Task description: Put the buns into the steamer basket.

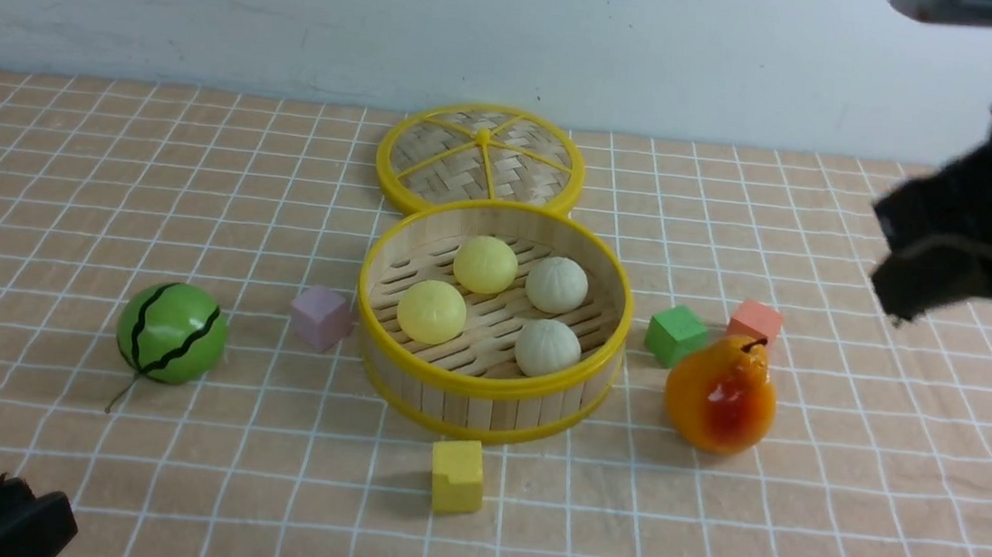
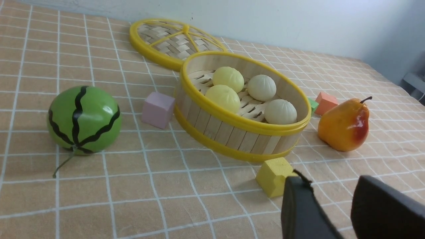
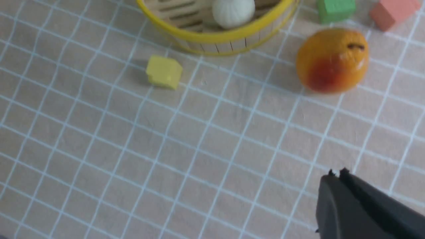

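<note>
Both grippers are empty and clear of the objects. Seen from its wrist camera, the left gripper (image 2: 327, 202) has its two black fingers parted with a plain gap between them, holding nothing; in the front view it sits low at the near left corner of the table. The right gripper (image 3: 336, 174) has its fingertips pressed together with nothing between them; in the front view it hangs high at the far right, blurred, above the cloth and touching nothing.

All four buns lie inside the steamer basket (image 1: 486, 385), which stands at the middle of the checked tablecloth (image 1: 798, 544). The two pale yellow buns (image 1: 485, 265) take the left and far part of its slatted floor, the two off-white buns (image 1: 548, 348) the right and near part. The woven lid (image 1: 480, 160) lies flat just beyond the basket, its rim touching or nearly touching the basket's. A pink cube (image 1: 321, 317) sits just beside the basket's left wall, a yellow cube (image 1: 457, 475) near its front, a green cube (image 1: 676, 334) and a salmon cube (image 1: 756, 322) to its right, with an orange pear (image 1: 721, 395) just in front of those two. A toy watermelon (image 1: 172, 332) rests well to the left.
</note>
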`<action>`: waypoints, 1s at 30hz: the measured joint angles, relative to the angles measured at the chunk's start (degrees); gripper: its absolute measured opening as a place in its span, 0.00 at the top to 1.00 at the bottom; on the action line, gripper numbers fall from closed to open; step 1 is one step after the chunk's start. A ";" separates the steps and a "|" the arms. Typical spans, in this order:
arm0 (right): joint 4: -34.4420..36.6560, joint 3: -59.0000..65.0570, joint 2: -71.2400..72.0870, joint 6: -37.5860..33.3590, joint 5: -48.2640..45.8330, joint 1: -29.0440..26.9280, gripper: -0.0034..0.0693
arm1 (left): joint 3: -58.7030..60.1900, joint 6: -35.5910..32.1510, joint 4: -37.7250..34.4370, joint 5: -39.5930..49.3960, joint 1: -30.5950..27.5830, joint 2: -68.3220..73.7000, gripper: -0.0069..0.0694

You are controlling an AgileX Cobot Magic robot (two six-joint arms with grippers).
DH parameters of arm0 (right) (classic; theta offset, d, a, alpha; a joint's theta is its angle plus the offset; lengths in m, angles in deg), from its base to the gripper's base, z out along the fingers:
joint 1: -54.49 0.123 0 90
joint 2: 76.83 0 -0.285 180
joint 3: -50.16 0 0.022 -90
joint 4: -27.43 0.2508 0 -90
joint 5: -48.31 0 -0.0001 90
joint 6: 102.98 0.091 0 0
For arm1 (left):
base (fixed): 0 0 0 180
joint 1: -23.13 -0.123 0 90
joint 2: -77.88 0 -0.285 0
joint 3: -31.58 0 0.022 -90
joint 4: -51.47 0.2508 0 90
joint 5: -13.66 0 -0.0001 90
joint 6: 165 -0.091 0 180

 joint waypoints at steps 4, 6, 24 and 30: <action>0.04 5.77 7.14 0.21 -0.13 0.00 0.97 | 0.00 0.00 0.00 0.00 0.00 0.00 0.60; 0.10 7.39 10.75 0.39 -0.30 0.00 0.97 | 0.00 0.00 0.00 0.00 0.00 0.00 0.60; -3.20 51.15 49.46 -2.35 37.87 -14.24 0.97 | 0.00 0.00 0.00 0.00 0.00 0.00 0.60; -5.28 77.37 66.55 -2.39 52.02 -18.81 0.97 | 0.00 0.00 0.00 0.00 0.00 0.00 0.60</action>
